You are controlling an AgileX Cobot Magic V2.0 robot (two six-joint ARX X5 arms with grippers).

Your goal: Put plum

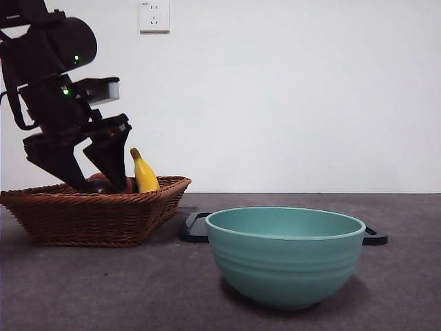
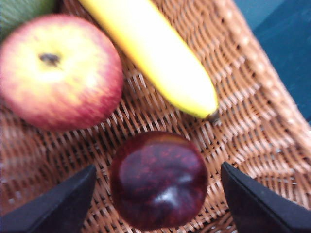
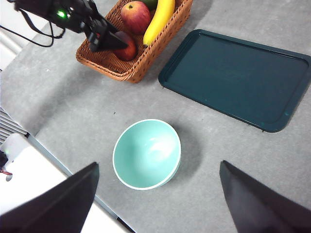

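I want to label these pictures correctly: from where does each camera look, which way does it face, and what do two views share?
Front view: low at table height, looking level across the bowl to the basket; the left pincer reaches in.
Left wrist view: just above the basket, facing down at the plum between its own open jaws.
Right wrist view: high up, facing down on bowl, tray, basket; own jaws open.
All three views show the banana.

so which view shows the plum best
The left wrist view: the plum fills it, between the open left hand. The front view shows a sliver behind the basket rim; the right wrist view shows it small.
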